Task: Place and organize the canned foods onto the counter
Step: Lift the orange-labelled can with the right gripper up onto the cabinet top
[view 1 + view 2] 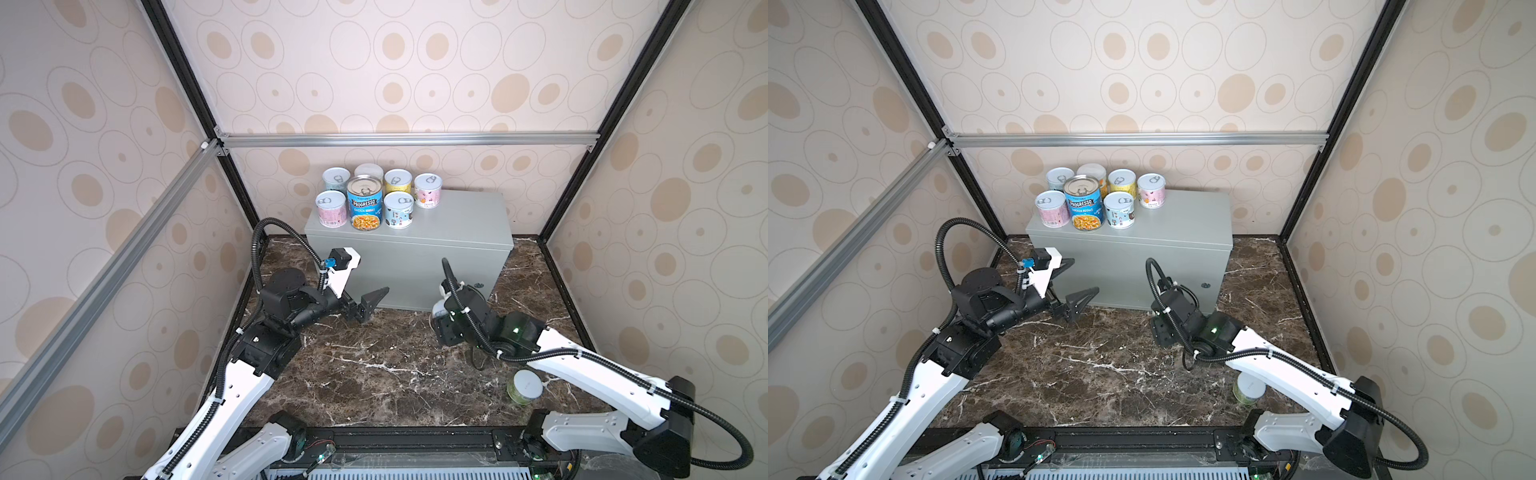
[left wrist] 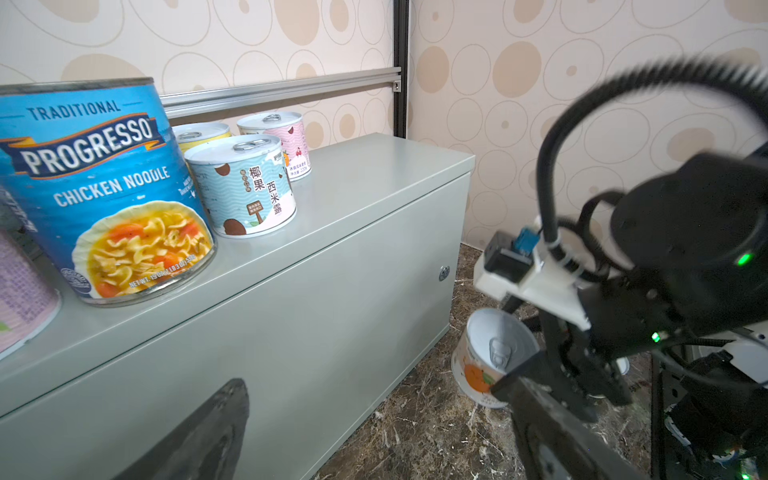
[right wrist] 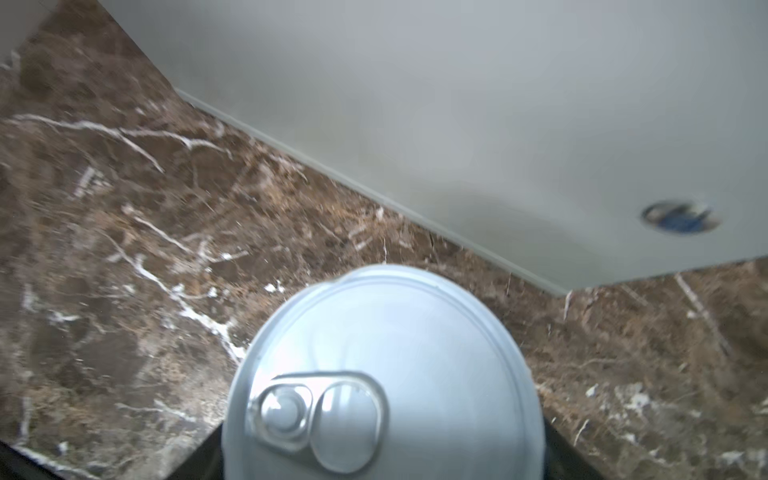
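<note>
the right gripper (image 2: 505,343) reaches down in front of the counter (image 1: 457,224). its jaws are closed against the sides of the orange-label can (image 2: 478,374). in the right wrist view the pull-tab lid sits centred between the dark fingers, a side grip that leaves the base free to set down flat. the can is close to the counter's front wall near the lock, and i cannot tell whether it is clear of the marble surface (image 1: 374,374).

the left gripper (image 1: 1084,276) hangs low beside the counter's front with its jaws wide apart and nothing in them, out of the likely lifting path.

on the counter, the progresso soup can (image 1: 365,203) and six short cans (image 1: 398,210) are packed in two rows at the left end. the right third is bare, probably room for the rest. a green can (image 1: 524,386) stands on the marble beneath the right arm, so two placements appear to be left.
</note>
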